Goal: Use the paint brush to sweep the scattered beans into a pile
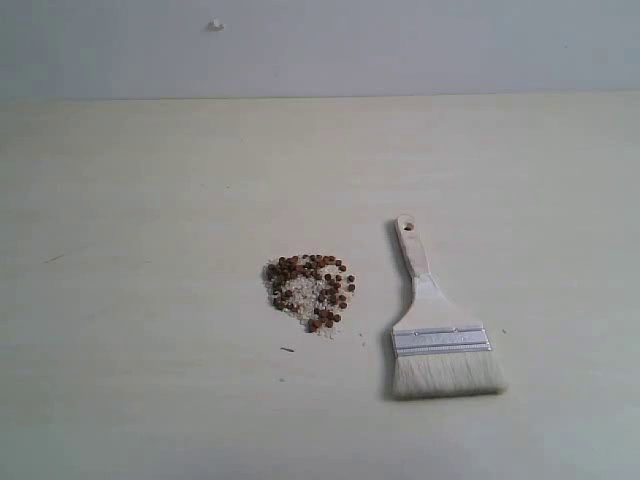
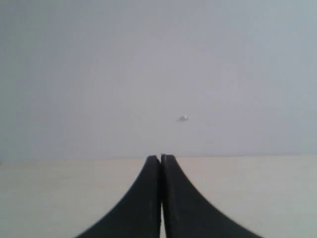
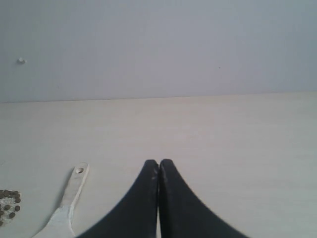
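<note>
The beans [image 1: 308, 290] lie in 1 compact cluster near the middle of the pale counter [image 1: 150, 200], reddish-brown grains mixed with whitish crumbs. A few grains sit slightly loose at the cluster's lower edge in the exterior view.

The paint brush [image 1: 435, 322] lies flat on the counter just to the right of the beans, apart from them. Its off-white bristles point toward the near edge and its wooden handle, with the hole at its tip, points toward the grey wall [image 1: 400, 45]. Nothing holds it.

Neither arm shows in the exterior view. The left gripper [image 2: 161, 157] is closed on nothing, its 2 black fingers pressed together above the counter and facing the wall, where a white speck [image 2: 183, 118] shows. The right gripper [image 3: 158, 162] is likewise closed and empty. It hovers near the brush handle without touching it, with the edge of the beans visible to the left of the handle.
</note>
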You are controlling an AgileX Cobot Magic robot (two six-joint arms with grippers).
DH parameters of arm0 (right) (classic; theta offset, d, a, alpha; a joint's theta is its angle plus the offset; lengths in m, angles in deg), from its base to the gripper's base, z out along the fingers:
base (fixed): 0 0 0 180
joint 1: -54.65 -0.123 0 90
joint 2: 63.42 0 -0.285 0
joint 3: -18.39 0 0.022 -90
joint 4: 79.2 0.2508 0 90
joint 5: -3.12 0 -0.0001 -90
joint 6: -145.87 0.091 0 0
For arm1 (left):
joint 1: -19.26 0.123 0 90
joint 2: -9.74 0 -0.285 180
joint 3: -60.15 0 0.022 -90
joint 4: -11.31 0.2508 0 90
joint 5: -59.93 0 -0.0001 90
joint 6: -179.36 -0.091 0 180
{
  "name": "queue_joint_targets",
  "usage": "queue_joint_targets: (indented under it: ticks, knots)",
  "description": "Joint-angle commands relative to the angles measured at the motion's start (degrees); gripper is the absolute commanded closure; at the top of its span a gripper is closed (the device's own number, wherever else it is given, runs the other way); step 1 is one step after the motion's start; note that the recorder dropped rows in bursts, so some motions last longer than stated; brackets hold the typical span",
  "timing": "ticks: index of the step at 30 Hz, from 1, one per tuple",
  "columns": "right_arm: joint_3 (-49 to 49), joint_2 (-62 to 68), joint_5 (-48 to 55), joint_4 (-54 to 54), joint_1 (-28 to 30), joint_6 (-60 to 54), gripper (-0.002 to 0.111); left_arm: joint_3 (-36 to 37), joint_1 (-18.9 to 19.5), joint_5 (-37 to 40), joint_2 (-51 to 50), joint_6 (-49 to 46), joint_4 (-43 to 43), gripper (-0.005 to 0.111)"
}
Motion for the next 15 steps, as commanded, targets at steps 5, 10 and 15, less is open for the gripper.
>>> queue_joint_targets:
  ticks: [5, 10, 15]
  knots:
    - [0.3, -0.28, -0.39, 0.05, 0.0, -0.02, 0.108, 0.13, 0.08, 7.62, 0.35, 78.36, 74.13, 0.107]
    - [0.3, -0.28, -0.39, 0.05, 0.0, -0.02, 0.108, 0.16, 0.08, 12.65, 0.35, 90.51, 86.59, 0.107]
    - [0.3, -0.28, -0.39, -0.06, 0.0, -0.02, 0.108, 2.68, 0.08, 15.06, 0.35, 90.51, 92.25, 0.107]
